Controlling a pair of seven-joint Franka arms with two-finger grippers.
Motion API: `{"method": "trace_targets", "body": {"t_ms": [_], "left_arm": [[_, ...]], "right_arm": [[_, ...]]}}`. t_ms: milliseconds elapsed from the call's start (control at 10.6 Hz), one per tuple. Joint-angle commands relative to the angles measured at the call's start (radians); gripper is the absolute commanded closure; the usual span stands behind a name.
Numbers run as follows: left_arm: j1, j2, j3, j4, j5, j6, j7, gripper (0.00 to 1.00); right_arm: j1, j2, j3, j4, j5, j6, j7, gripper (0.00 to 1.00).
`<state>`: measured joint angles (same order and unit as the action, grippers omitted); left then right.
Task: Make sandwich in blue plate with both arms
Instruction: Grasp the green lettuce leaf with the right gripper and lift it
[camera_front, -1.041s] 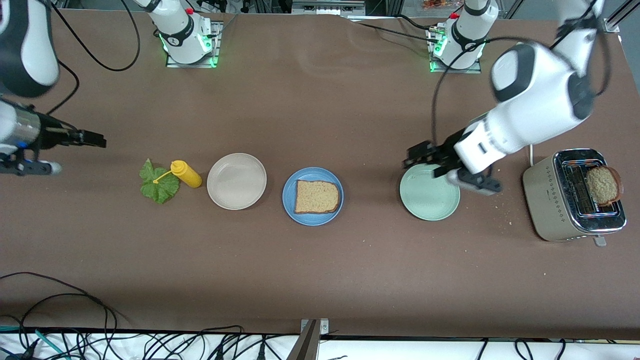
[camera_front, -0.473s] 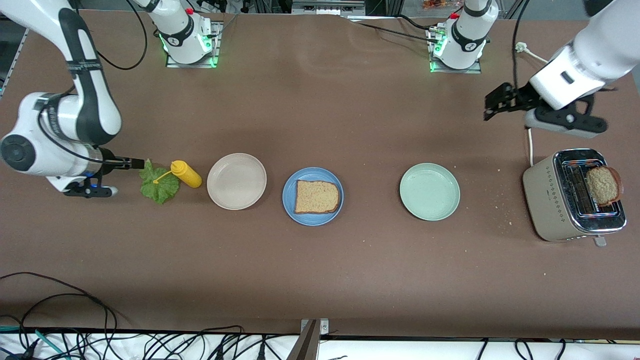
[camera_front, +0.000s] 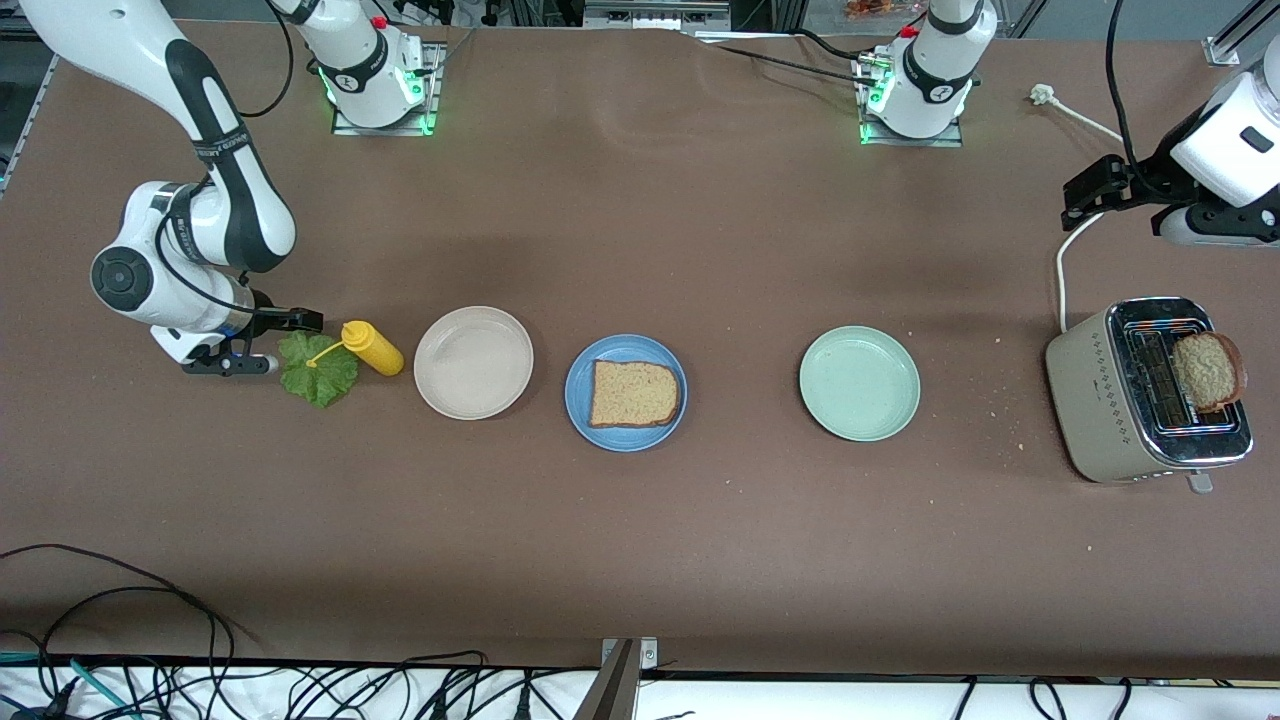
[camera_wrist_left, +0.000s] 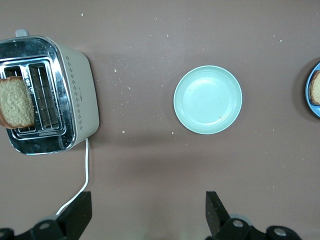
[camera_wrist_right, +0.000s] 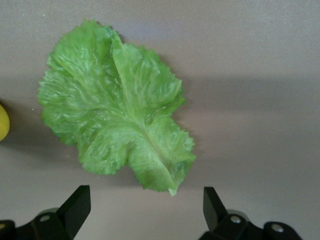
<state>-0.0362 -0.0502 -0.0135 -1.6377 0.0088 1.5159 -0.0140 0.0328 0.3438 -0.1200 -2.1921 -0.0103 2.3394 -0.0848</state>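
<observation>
Front view: right gripper (camera_front: 300, 322) spread wide, low over the lettuce leaf (camera_front: 318, 367), just beside the yellow bottle (camera_front: 372, 347). Left gripper (camera_front: 1090, 185) spread too, up over bare table near the toaster (camera_front: 1120, 400), one bread slice (camera_front: 1207, 371) standing in its slot. Blue plate (camera_front: 578, 400) with another bread slice (camera_front: 633, 394) on it, between both grippers, flanked by beige plate (camera_front: 473, 395) and green plate (camera_front: 858, 415).

Left wrist view: fingers (camera_wrist_left: 80, 216) apart, empty; toaster and green plate ahead.

Right wrist view: fingers (camera_wrist_right: 77, 205) apart, lettuce just ahead.
</observation>
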Motion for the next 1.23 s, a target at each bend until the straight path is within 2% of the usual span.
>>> {"method": "trace_targets", "body": {"t_ms": [0,189,284,473,851,1041,1135], "left_arm": [[0.025,0.003,-0.016,-0.004,0.031,-0.022,0.000,0.00],[0.030,0.006,-0.016,-0.002,0.023,-0.020,0.000,0.00],[0.027,0.013,-0.017,0.010,0.022,-0.022,0.000,0.00],[0.027,0.018,-0.017,0.012,0.022,-0.022,0.002,0.00],[0.021,0.018,-0.019,0.015,0.022,-0.022,0.000,0.00],[0.016,0.018,-0.022,0.022,0.022,-0.022,0.000,0.00],[0.021,0.021,-0.022,0.024,0.022,-0.022,0.003,0.00]], "right_arm": [[0.001,0.042,0.005,-0.015,-0.005,0.102,-0.013,0.00],[0.001,0.067,0.006,-0.015,-0.004,0.136,-0.013,0.00],[0.001,0.067,0.006,-0.012,-0.004,0.138,-0.012,0.09],[0.001,0.105,0.008,-0.009,0.006,0.196,0.002,0.41],[0.002,0.110,0.013,0.015,0.007,0.210,-0.006,0.81],[0.002,0.103,0.013,0.047,0.007,0.152,-0.007,0.92],[0.002,0.095,0.013,0.079,0.007,0.105,-0.006,0.93]]}}
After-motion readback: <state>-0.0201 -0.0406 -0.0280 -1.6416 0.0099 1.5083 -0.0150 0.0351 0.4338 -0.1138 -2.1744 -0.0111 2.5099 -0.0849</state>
